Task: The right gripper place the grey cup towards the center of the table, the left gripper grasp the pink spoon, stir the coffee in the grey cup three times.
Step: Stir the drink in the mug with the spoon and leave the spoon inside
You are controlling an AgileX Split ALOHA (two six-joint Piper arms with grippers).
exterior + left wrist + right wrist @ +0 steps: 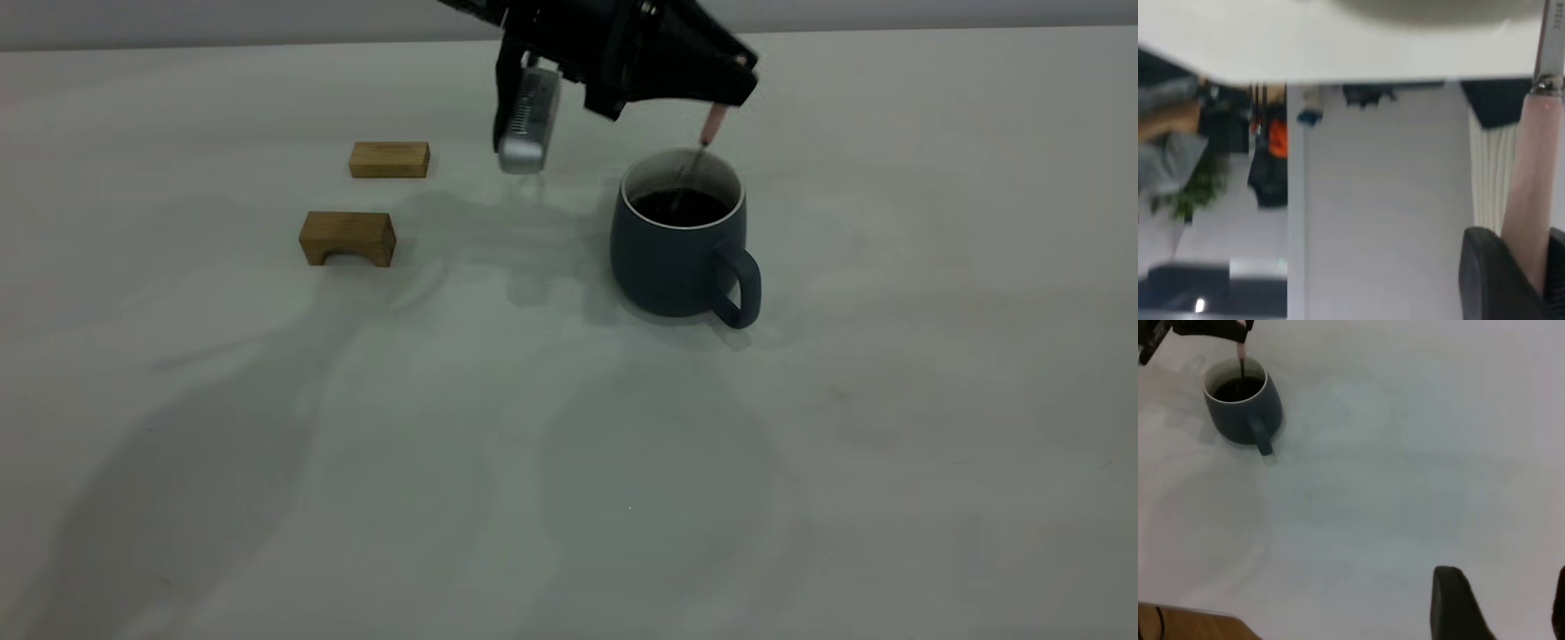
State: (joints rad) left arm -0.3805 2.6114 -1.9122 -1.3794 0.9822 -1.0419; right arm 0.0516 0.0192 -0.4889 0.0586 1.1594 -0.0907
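While the exterior view sets the grey cup (683,240) upright near the middle of the desk (569,462), the left wrist view shows the left claw (1528,267) clenched on the pink spoon (1531,193). That spoon's bowl dips into the coffee (680,206). Two wooden blocks (348,237) sit close together (exterior view alone). Far from the cup, the right claw (1501,603) hangs with fingers spread.

table (569,462) | on it: grey cup (680,262), two wooden blocks (348,237)
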